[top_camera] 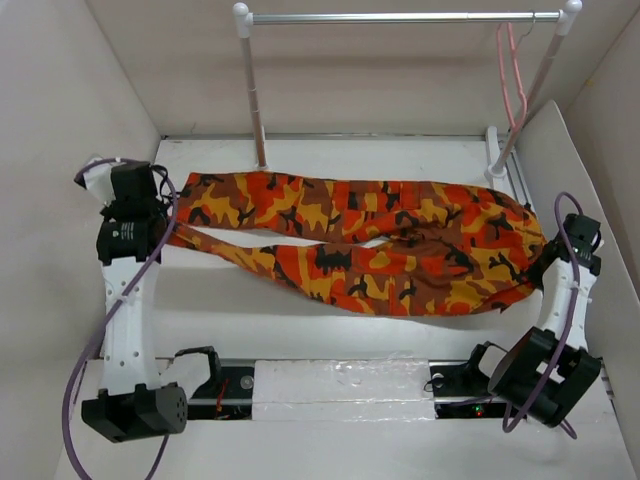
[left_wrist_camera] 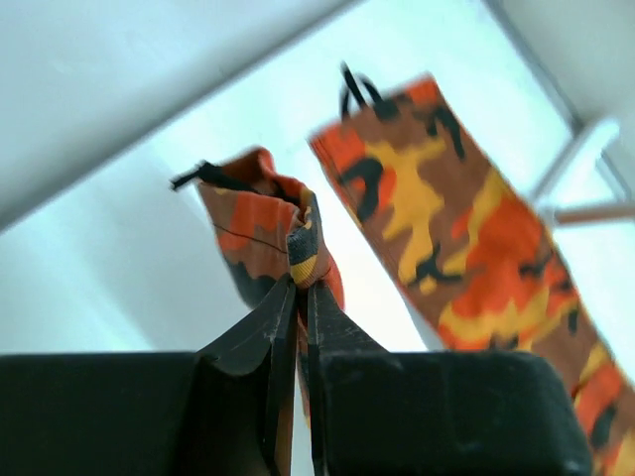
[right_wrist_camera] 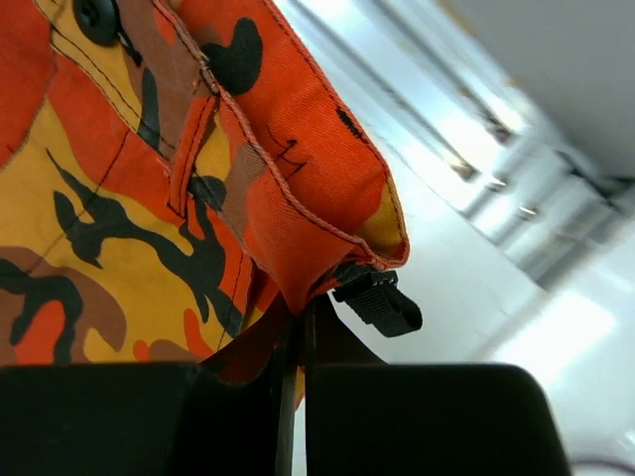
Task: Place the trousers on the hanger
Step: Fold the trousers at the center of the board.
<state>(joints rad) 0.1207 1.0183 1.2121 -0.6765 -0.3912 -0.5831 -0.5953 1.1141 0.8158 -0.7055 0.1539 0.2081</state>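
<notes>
Overhead, the trousers [top_camera: 370,240] lie spread across the bench [top_camera: 300,315], both legs running toward its left edge and the waist end near its right edge. The left gripper [top_camera: 166,226] sits at the left edge, right at the end of the nearer leg. The right gripper [top_camera: 536,266] sits at the right edge, against the waist end. The hanger [top_camera: 512,85] hangs from the right end of the rail [top_camera: 400,17] above the bench's far right corner, well apart from the cloth.

In the left wrist view, the left gripper [left_wrist_camera: 302,284] has its jaws pressed together on a bunched fold of the leg end [left_wrist_camera: 260,223], which rises straight out from between the tips. The other leg [left_wrist_camera: 446,208] runs past on the right without touching the fingers [left_wrist_camera: 260,332], a black loop [left_wrist_camera: 357,89] at its end.

In the right wrist view, the right gripper [right_wrist_camera: 299,315] is clamped tight on the hemmed edge of the trousers [right_wrist_camera: 149,198], with the cloth spreading up and left from the tips. A black clip [right_wrist_camera: 379,301] juts out just beside the fingers [right_wrist_camera: 248,347], on their right. A black button [right_wrist_camera: 99,17] shows near the top.
</notes>
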